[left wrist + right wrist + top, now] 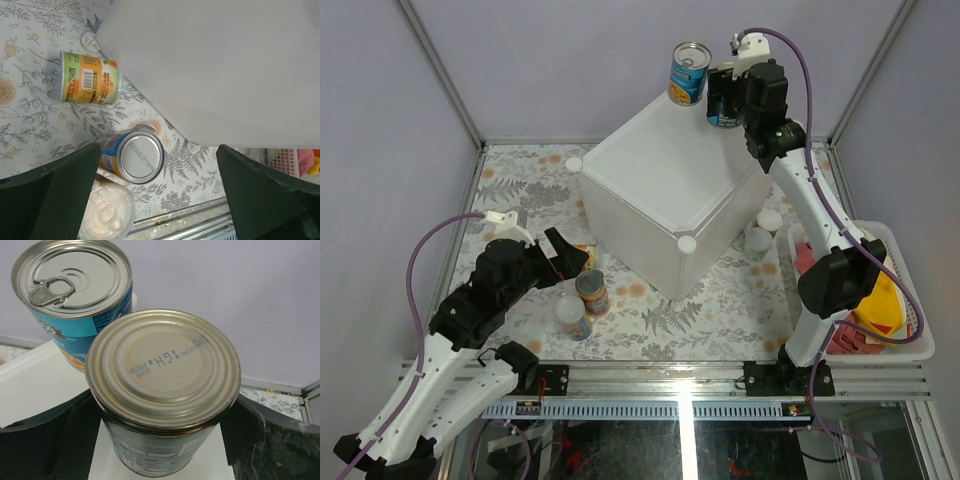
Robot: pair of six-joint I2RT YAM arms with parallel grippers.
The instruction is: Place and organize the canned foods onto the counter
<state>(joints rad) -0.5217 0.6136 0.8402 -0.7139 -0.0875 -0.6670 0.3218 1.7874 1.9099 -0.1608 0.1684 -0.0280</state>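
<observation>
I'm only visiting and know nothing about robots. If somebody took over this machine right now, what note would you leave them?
Left claw: open, empty, above the cans on the table.
Right claw: shut on a plain-top can at the far corner of the counter, not yet released.
Done: a blue pull-tab can stands on the counter beside it.
Left to do: on the table by the left claw, an orange can on its side, a blue can and a white-lidded can. To the right of the counter, what look like two further cans.
</observation>
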